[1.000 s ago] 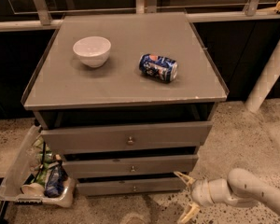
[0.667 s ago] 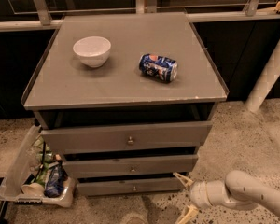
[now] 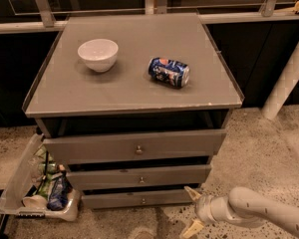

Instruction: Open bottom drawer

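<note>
The grey cabinet has three drawers. The bottom drawer (image 3: 134, 199) is the slimmest grey front, near the floor, with a tiny round knob (image 3: 143, 200). It looks shut or nearly shut, flush below the middle drawer (image 3: 139, 177). My gripper (image 3: 191, 211) is at the lower right, just right of the bottom drawer's right end, low over the floor. Its two pale fingers (image 3: 192, 193) are spread apart and hold nothing. The white arm runs off to the lower right.
A white bowl (image 3: 97, 54) and a blue can (image 3: 169, 72) lying on its side rest on the cabinet top (image 3: 129, 91). A clear bin of bottles (image 3: 40, 188) stands on the floor at the left. A white post (image 3: 289, 73) leans at the right.
The gripper has shifted slightly to the left, toward the cabinet's lower right corner. The drawers have not moved.
</note>
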You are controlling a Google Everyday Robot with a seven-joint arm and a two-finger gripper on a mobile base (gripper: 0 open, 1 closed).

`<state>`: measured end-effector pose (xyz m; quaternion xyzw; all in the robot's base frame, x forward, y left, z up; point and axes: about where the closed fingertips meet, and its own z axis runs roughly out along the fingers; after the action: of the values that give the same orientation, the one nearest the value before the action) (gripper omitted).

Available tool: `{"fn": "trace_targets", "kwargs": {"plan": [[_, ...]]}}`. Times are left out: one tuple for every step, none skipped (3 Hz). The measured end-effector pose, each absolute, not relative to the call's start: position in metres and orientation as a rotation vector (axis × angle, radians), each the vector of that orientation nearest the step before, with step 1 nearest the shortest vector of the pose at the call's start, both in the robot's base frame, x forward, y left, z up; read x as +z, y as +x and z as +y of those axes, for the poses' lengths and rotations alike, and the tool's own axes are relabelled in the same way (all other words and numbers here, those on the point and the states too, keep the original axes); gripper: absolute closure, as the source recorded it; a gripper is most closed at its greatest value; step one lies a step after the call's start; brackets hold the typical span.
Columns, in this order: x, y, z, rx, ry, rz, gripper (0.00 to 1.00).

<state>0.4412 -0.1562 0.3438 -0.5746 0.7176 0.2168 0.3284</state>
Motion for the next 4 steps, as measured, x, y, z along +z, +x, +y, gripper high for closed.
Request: {"fn": "trace_targets", "kwargs": {"plan": [[0.314, 0.453, -0.167, 0.491, -1.437, 1.975, 0.0], [0.314, 0.453, -0.167, 0.491, -1.437, 1.975, 0.0], [0.308, 0.453, -0.165, 0.483, -1.443, 1.955, 0.0], [0.286, 0.463, -0.157, 0.46, -1.51, 1.891, 0.0]]}}
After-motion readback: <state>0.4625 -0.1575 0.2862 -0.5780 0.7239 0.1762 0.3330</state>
